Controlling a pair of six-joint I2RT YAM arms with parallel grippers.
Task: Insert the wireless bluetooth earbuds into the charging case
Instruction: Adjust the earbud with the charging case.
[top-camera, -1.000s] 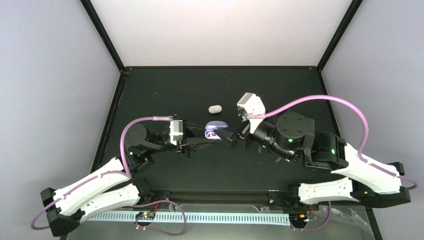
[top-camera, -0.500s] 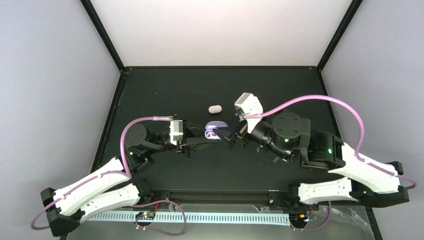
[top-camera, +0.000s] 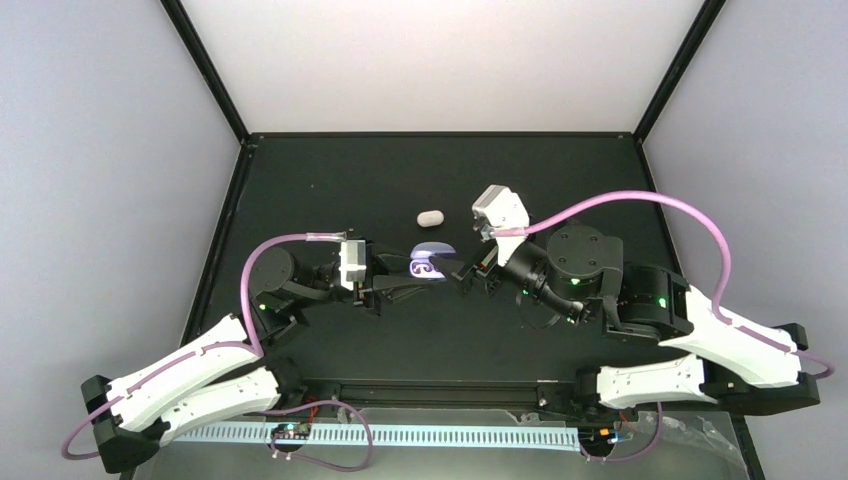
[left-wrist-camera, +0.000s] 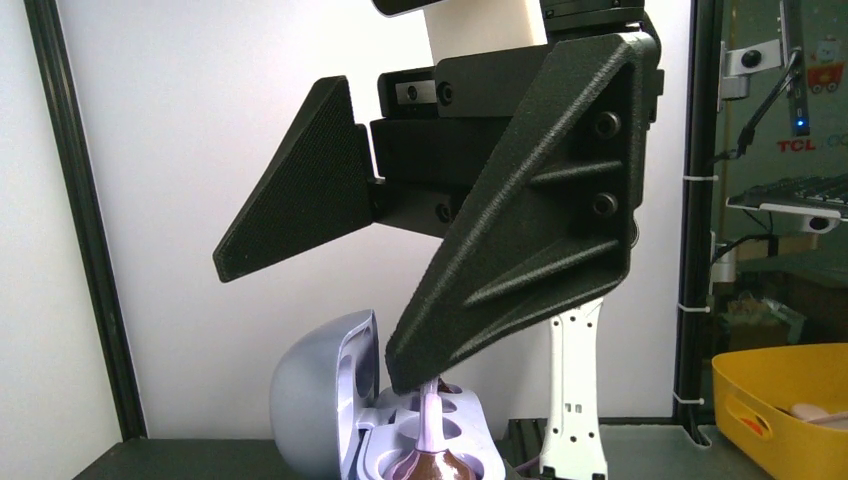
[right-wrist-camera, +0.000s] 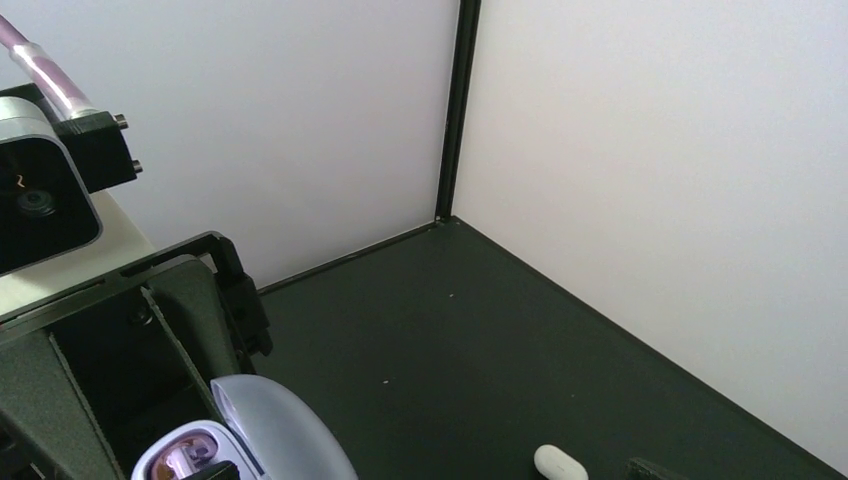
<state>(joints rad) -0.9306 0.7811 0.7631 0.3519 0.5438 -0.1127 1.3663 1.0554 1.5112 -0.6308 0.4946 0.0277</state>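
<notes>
The purple charging case (top-camera: 432, 262) stands open at mid-table, with its lid (left-wrist-camera: 330, 400) up. It also shows in the right wrist view (right-wrist-camera: 280, 430). My left gripper (top-camera: 408, 288) reaches in from the left and grips the case's base; its fingers are out of the left wrist view. My right gripper (top-camera: 468, 272) is open, its jaws wide apart (left-wrist-camera: 312, 325). One of its fingertips (left-wrist-camera: 420, 370) rests on the stem of a purple earbud (left-wrist-camera: 430, 425) standing in a case well. The white earbuds are out of view.
A closed white case (top-camera: 430, 216) lies on the black mat behind the purple case, and it also shows in the right wrist view (right-wrist-camera: 560, 462). White walls and black posts ring the mat. A yellow bin (left-wrist-camera: 780, 400) sits outside the cell.
My right gripper has edged slightly left toward the open case. The left arm and the case have not moved.
</notes>
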